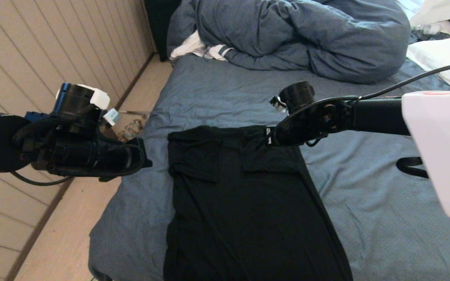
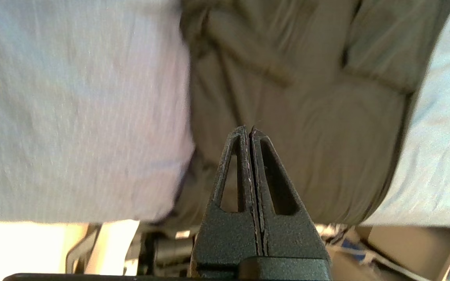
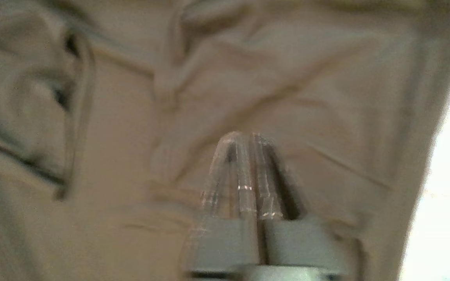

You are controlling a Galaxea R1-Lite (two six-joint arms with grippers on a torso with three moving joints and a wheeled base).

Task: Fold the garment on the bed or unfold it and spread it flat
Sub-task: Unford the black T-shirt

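Observation:
The black garment (image 1: pixel 240 203) lies on the blue-grey bed (image 1: pixel 365 187), folded into a long strip with both sleeves turned in on top. It runs from the middle of the bed to the near edge. My left gripper (image 1: pixel 147 156) hovers just off the garment's far-left corner, above the bed's left side. In the left wrist view this gripper (image 2: pixel 247 128) is shut with nothing in it, pointing at the garment (image 2: pixel 307 136). My right gripper (image 1: pixel 268 137) is at the garment's far-right corner. In the right wrist view it (image 3: pixel 246 136) hangs close above wrinkled garment cloth (image 3: pixel 287 78).
A bunched blue-grey duvet (image 1: pixel 299 35) fills the far end of the bed, with a white-and-striped cloth (image 1: pixel 197 48) at its left. A white pillow (image 1: pixel 443 58) lies at the far right. Floor (image 1: pixel 72 234) and a panelled wall run along the bed's left edge.

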